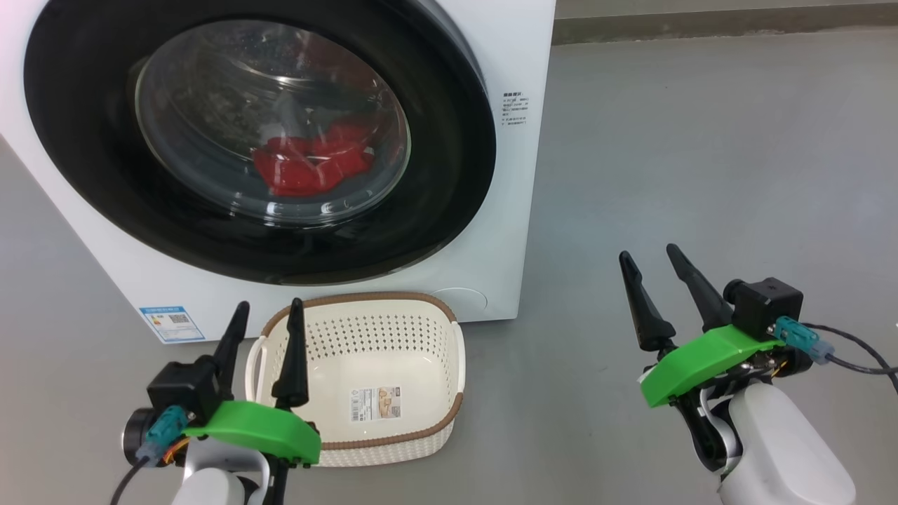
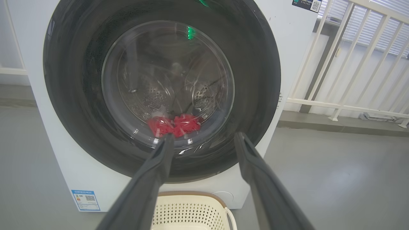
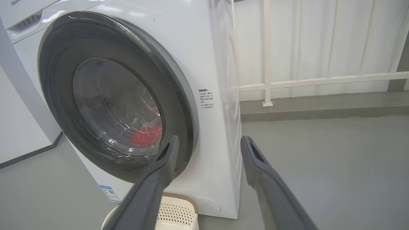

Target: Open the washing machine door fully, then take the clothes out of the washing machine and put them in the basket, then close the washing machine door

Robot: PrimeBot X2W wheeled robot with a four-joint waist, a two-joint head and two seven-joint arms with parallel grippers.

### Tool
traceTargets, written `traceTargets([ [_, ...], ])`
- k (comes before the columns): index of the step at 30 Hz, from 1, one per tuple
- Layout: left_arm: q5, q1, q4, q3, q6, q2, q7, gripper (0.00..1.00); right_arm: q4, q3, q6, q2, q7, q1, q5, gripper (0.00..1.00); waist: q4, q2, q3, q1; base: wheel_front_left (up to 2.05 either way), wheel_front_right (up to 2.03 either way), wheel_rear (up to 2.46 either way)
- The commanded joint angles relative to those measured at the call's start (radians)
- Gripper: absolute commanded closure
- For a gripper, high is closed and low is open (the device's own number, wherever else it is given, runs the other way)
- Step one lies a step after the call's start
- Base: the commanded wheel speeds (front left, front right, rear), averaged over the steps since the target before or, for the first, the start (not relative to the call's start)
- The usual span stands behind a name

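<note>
Cuts the top of the washing machine [image 1: 519, 175] off at the head view's edge. Smears the clothes [image 1: 312, 165] behind the washing machine door [image 1: 449, 140] glass. Leaves the blue label [image 1: 171, 323] print too small to read.

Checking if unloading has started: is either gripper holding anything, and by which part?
Nothing is held. The left gripper and right gripper are both open and empty.

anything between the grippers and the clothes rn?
Yes: the washing machine door is shut, and the clothes lie behind its glass. The left gripper and right gripper are open, short of the door, touching nothing. The basket sits empty just below the door.
</note>
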Motion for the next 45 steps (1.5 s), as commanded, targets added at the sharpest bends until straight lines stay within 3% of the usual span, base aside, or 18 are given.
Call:
traceTargets([
  [1,0.027,-0.046,-0.016,0.025,0.012,0.020,-0.014,0.00,-0.015,0.027,-0.001,-0.002,-0.017,-0.054,-0.032,0.00,0.000,0.0000,0.000,0.0000,0.00,0.00,0.00],
  [6,0.076,-0.061,0.005,0.021,0.025,0.020,-0.029,0.00,0.014,0.050,-0.001,-0.003,-0.032,-0.077,-0.073,0.00,0.000,0.0000,-0.001,0.0000,0.00,0.00,0.00],
  [25,0.045,-0.070,0.036,0.028,0.037,0.026,-0.029,0.00,0.030,0.043,-0.001,-0.004,-0.033,-0.084,-0.075,0.00,-0.001,0.0000,0.003,0.0000,0.00,0.00,0.00],
  [38,0.033,-0.083,-0.084,0.005,0.041,0.026,-0.003,0.00,0.000,0.026,-0.001,-0.004,-0.033,-0.134,-0.082,0.01,0.027,0.0000,0.099,0.0000,0.00,0.00,0.00],
  [39,0.033,-0.085,-0.098,0.002,0.041,0.025,-0.001,0.00,-0.002,0.024,-0.001,-0.004,-0.033,-0.141,-0.083,0.11,0.030,0.0000,0.109,0.0000,0.00,0.00,0.00],
  [40,0.032,-0.086,-0.114,-0.001,0.042,0.025,0.002,0.00,-0.003,0.023,-0.001,-0.004,-0.033,-0.149,-0.084,0.39,0.033,0.0000,0.118,0.0000,0.00,0.00,0.00],
  [41,0.032,-0.087,-0.129,-0.004,0.043,0.024,0.004,0.00,-0.005,0.022,-0.001,-0.004,-0.033,-0.158,-0.085,0.53,0.036,0.0000,0.127,0.0000,0.00,0.00,0.00],
  [42,0.032,-0.088,-0.144,-0.008,0.044,0.024,0.007,0.00,-0.006,0.019,-0.001,-0.004,-0.033,-0.168,-0.085,0.60,0.039,0.0000,0.137,0.0000,0.00,0.00,0.00],
  [44,0.032,-0.090,-0.174,-0.015,0.045,0.023,0.012,0.00,-0.005,0.015,-0.001,-0.004,-0.033,-0.189,-0.083,0.90,0.046,0.0000,0.156,0.0000,0.00,0.00,0.00],
  [45,0.032,-0.091,-0.188,-0.019,0.046,0.023,0.014,0.00,-0.004,0.013,-0.001,-0.004,-0.033,-0.200,-0.082,1.00,0.049,0.0000,0.165,0.0000,0.00,0.00,0.00],
])
